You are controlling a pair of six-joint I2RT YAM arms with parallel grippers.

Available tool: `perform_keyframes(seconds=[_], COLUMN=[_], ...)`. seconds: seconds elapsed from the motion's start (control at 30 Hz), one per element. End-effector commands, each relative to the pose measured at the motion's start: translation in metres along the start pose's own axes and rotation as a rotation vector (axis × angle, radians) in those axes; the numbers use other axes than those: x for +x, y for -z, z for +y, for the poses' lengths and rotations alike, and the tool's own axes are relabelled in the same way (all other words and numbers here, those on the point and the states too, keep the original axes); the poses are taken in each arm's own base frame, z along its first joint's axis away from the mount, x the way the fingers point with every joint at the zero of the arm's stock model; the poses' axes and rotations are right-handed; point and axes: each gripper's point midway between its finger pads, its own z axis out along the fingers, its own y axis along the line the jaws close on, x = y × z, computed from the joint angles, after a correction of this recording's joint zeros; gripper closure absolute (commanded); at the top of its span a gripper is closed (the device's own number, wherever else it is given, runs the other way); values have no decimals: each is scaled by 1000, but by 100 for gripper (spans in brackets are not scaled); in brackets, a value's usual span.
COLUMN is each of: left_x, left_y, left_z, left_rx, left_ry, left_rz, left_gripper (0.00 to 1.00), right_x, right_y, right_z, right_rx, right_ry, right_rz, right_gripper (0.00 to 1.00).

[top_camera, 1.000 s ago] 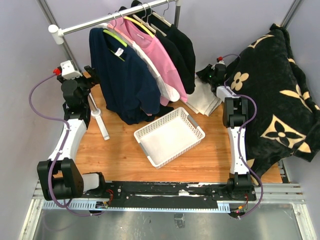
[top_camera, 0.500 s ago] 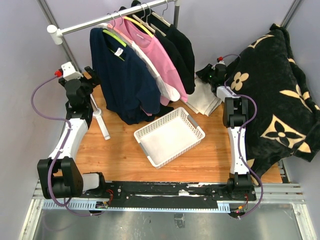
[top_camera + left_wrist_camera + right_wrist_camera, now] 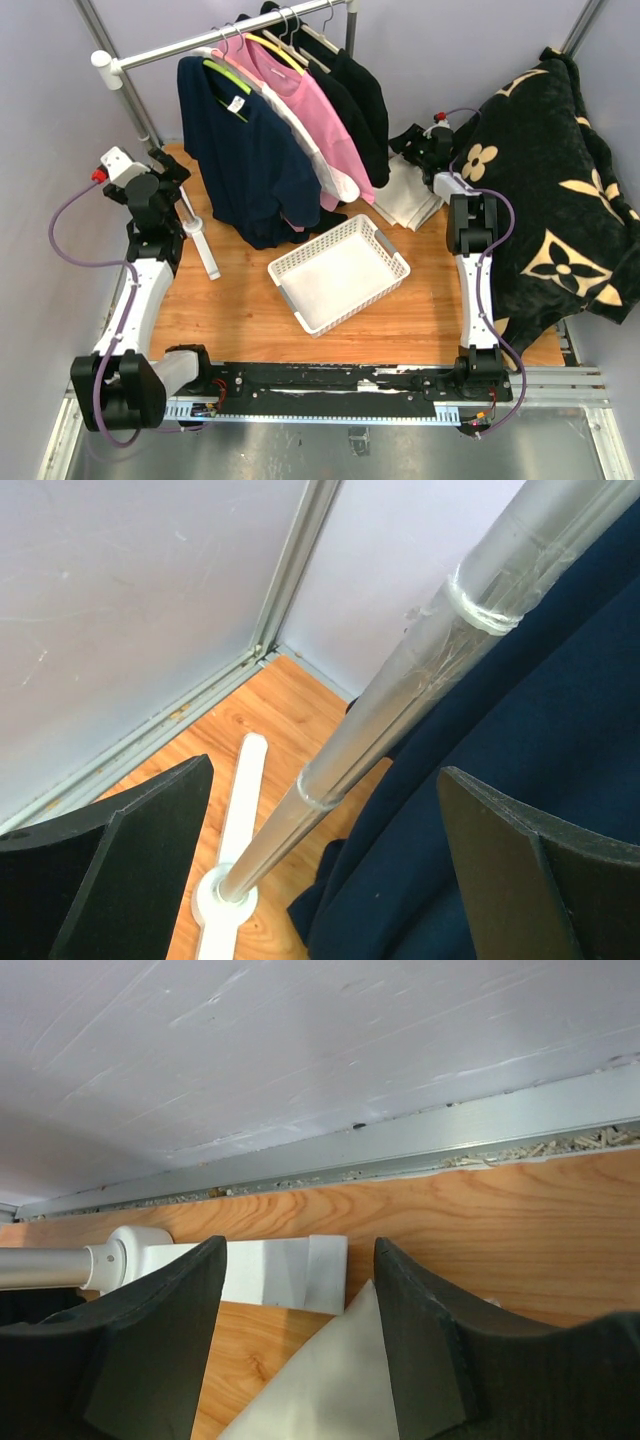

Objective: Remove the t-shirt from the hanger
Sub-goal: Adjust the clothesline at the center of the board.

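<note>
My left claw [image 3: 325, 780] wide, facing rack pole [image 3: 400, 690]; steer frame-right, pinch navy t-shirt [image 3: 545, 730] cloth only. My right claw [image 3: 300, 1255] half-open over white cloth [image 3: 320, 1390].

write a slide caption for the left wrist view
Open fingers frame the rack pole and a navy shirt.

T-shirts [image 3: 250, 170] hang on the rack [image 3: 190, 42] behind the basket [image 3: 300, 302], with folded cloth [image 3: 408, 202] lying right of the rack.

Navy t-shirt [image 3: 250, 160] hangs on green hanger [image 3: 226, 73]
</note>
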Motion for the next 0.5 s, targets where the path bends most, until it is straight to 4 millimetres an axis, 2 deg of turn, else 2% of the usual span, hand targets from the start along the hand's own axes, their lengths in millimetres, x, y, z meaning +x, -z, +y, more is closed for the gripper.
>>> perform_keyframes(seconds=[0.0,0.2,0.47], left_x=[-5,-2,3], left_y=[16,28,44], left_z=[7,8,3], left_rx=[-23,7,73], left_ry=[73,67,77], left_rz=[-10,16,53], left_gripper=[0,0,0], right_x=[-48,-48,-62], right_y=[18,30,43], right_z=[-4,9,51], right_rx=[52,121,94], right_ry=[39,127,204], right_rz=[-100,-122,-125], right_gripper=[37,35,33])
